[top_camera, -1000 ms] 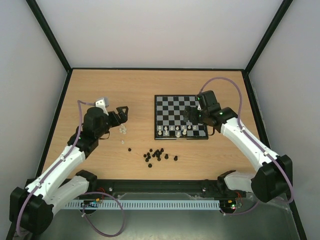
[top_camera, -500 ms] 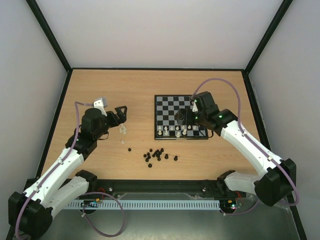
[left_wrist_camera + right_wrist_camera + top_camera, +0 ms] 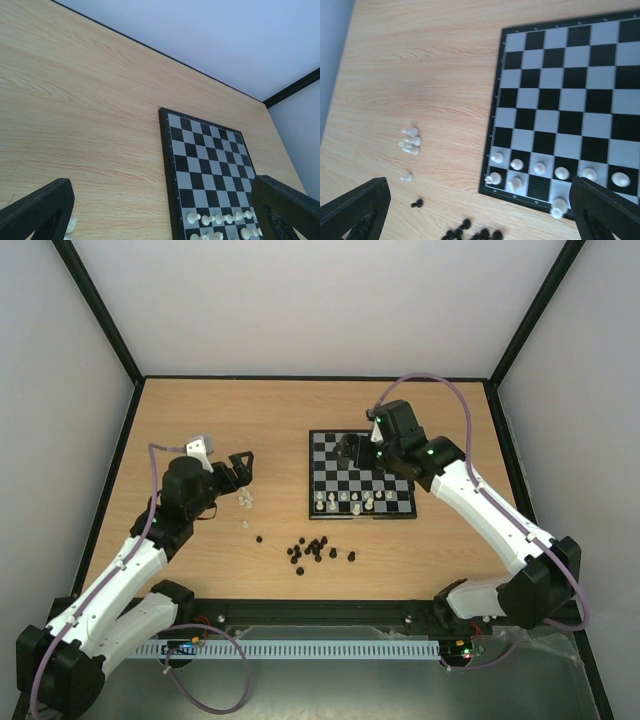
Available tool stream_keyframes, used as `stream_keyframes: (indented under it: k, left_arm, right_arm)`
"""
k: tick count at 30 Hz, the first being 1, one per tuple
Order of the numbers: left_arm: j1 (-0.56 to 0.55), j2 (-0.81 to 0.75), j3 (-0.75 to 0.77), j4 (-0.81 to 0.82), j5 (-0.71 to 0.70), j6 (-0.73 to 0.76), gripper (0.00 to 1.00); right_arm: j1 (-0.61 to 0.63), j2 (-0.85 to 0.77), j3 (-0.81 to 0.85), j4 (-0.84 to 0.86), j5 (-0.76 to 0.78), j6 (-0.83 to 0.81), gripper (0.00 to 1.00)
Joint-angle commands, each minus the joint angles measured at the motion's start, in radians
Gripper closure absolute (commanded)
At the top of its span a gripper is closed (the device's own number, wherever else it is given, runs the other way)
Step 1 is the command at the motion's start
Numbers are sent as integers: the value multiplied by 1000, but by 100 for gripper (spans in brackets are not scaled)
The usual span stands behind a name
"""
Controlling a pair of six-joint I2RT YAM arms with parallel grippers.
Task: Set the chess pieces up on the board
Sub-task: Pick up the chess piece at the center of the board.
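The board [image 3: 330,468] lies right of centre, with white chess pieces [image 3: 350,503] lined up along its two near rows. Three or so loose white pieces [image 3: 246,500] lie on the wood to its left, and one more [image 3: 245,524] sits nearer. My left gripper [image 3: 243,468] hovers open well above those loose pieces, holding nothing. My right gripper [image 3: 353,448] hangs open and empty over the far half of the board. The right wrist view shows the board [image 3: 570,95], its pieces [image 3: 540,167] and the loose ones [image 3: 410,141]. The left wrist view shows the board [image 3: 200,155] between open fingers [image 3: 40,210].
A cluster of tiny black pieces [image 3: 315,550] lies on the wood in front of the board, with one stray black piece [image 3: 258,539] to its left. Dark frame posts and pale walls close in the table on three sides.
My right arm has swung from the board's right side up and leftward over its far half, jaws still open. The left arm has barely moved.
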Motion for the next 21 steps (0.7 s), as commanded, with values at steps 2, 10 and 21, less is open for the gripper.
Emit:
stream_keyframes:
  k: [2, 10, 21]
  left_arm:
    - [-2, -25, 9, -3, 8, -8, 0]
    - [-2, -51, 10, -8, 14, -8, 1]
    - [0, -79, -3, -47, -134, -17, 1]
  right_arm:
    - [66, 55, 86, -36, -2, 72, 1]
    - [146, 118, 133, -52, 28, 76, 1]
    - [248, 115, 129, -27, -3, 13, 1]
